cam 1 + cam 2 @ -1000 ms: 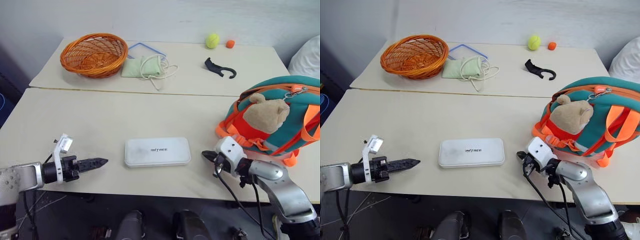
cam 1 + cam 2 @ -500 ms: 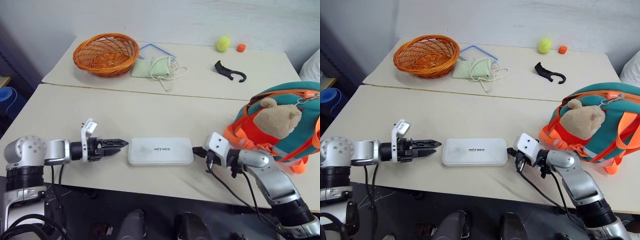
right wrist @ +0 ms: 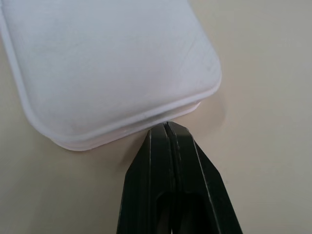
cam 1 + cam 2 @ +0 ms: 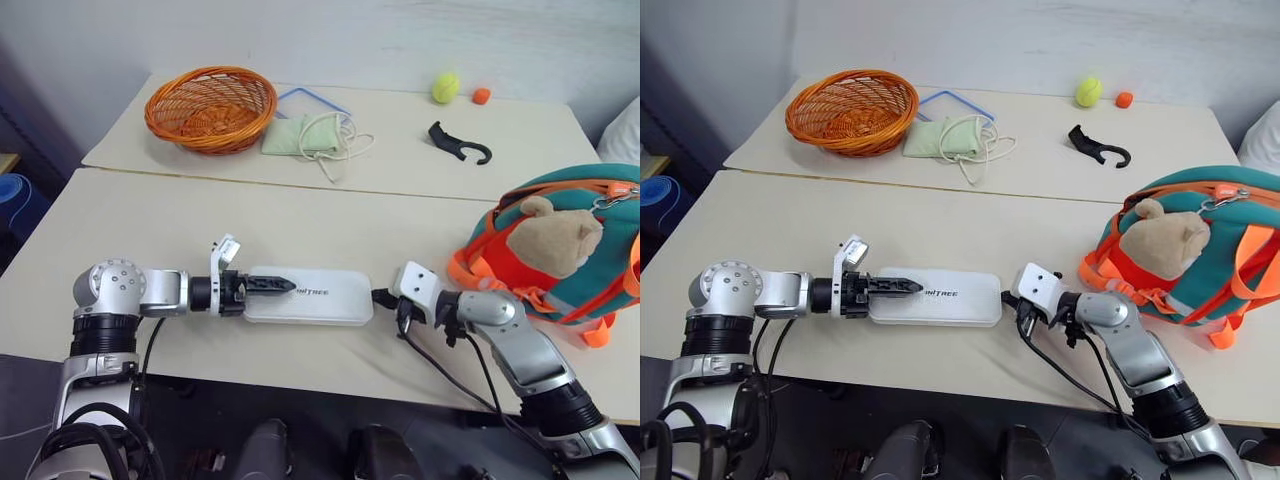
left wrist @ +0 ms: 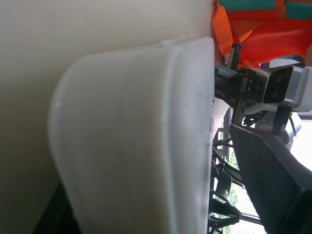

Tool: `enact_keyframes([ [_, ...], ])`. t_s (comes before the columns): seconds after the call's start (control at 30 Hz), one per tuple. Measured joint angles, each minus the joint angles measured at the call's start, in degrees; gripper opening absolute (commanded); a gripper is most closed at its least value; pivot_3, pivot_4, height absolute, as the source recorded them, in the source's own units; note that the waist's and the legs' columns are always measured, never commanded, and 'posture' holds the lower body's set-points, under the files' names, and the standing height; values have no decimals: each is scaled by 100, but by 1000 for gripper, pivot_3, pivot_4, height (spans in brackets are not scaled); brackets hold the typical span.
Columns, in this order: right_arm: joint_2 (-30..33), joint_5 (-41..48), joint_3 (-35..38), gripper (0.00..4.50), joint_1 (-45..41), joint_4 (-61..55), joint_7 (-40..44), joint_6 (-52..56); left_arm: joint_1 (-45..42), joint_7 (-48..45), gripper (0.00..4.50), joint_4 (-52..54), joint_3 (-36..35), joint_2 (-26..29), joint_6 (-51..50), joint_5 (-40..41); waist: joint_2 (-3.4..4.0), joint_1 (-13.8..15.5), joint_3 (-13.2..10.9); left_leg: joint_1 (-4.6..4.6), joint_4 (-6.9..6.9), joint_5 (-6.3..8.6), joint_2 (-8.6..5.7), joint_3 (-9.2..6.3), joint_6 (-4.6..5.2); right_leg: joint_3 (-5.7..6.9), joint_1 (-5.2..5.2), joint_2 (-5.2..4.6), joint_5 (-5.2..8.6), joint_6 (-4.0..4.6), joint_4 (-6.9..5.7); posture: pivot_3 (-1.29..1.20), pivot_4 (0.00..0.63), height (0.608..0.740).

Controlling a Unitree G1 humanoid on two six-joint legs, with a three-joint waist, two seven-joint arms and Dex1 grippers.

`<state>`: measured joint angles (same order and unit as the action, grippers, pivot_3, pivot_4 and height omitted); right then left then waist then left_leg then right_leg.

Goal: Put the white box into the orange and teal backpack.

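White box (image 4: 318, 296) lies flat on the near table (image 4: 200, 240), front edge, roughly centred before me, long axis running left-right. Both my grippers sit on that axis, one at each short end.

Left gripper (image 4: 272, 285): fingers straddle the left short end, one finger (image 4: 275, 284) lying over the lid, the other under or beside it; wrist view has the box end right between them. Jaws part-spread around the box; I can't tell if they're actually clamping yet.

Right gripper (image 3: 166, 127): fingers pressed together, holding nothing, tips touching or just off the right short end, near the corner. Reads as a backstop, my guess.

Orange and teal backpack (image 4: 570, 240) stands at the right of the same table, just beyond my right forearm, plush toy (image 4: 555, 235) facing me. Top zip looks at least partly open; can't see inside.

Key relation: box must travel right along its own length, toward the backpack. Left gripper has the far end, right arm is nearer the bag but sits between box and bag. I'd judge the left needs a firm pinch before any lift.
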<state>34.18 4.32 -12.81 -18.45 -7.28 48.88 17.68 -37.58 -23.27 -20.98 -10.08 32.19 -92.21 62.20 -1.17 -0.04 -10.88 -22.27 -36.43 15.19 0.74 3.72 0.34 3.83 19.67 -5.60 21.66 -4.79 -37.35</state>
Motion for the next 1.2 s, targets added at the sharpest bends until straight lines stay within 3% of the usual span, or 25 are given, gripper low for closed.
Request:
enact_keyframes([
  [0.17,5,53,149,0,178,-63,43,-43,23,-182,1380,280,428,262,-15,799,-9,-12,-2,-1,2,1,5,-3,-4,0,-2,4,0,0,7,0,150,740],
  [0.27,-92,483,493,361,581,-206,94,-66,178,-174,1315,523,456,283,-15,1031,-9,-13,-2,-5,12,1,5,-3,-4,0,-1,6,0,0,21,0,150,740],
  [0.37,-587,1644,1514,1150,1026,-535,-135,379,490,-186,1315,1061,-55,12,329,1103,-10,-8,-4,-15,14,0,10,-8,-5,5,3,10,0,0,31,0,150,740],
  [0.5,-307,2459,2277,2420,2082,-1618,95,462,973,-1042,1315,2263,-364,130,1846,612,-9,-3,-3,-4,37,2,10,-5,-9,7,-9,15,0,0,51,0,150,740],
  [0.57,-215,2629,2754,3180,3208,-2070,168,463,1589,-2140,1315,2875,-237,649,3213,-261,-1,-6,-1,-1,60,5,13,7,-17,3,-10,21,0,1,81,0,150,740],
  [0.6,-208,2638,2793,3356,3308,-2081,173,464,1647,-2232,1315,2905,-231,692,3318,-346,-2,-8,-1,1,61,5,13,9,-17,2,-10,21,0,1,81,0,150,740],
  [0.63,-238,2668,3080,3738,3746,-2194,138,433,1838,-2756,1315,2944,28,938,4190,-1003,1,-5,-3,-2,62,5,13,17,-16,-2,-7,22,0,1,87,0,150,740],
  [0.73,-490,2688,3871,4477,4586,-2519,-27,90,2038,-3601,1315,2686,425,1326,5549,-2089,5,8,-5,0,77,15,13,18,-33,-6,-8,21,0,0,97,0,150,740],
  [1.0,-926,3115,5527,4477,5758,-1536,190,-767,1970,-4310,1315,2592,419,1209,6222,-2316,7,-17,-6,-1,84,21,15,14,3,-16,-8,12,-3,-3,107,0,150,740],
  [1.2,-701,3347,6085,4477,5423,-984,136,-894,1986,-4223,1315,2735,396,1006,5873,-2144,13,-80,-9,4,85,26,18,14,25,-16,-7,14,-2,-3,97,0,150,740],
])
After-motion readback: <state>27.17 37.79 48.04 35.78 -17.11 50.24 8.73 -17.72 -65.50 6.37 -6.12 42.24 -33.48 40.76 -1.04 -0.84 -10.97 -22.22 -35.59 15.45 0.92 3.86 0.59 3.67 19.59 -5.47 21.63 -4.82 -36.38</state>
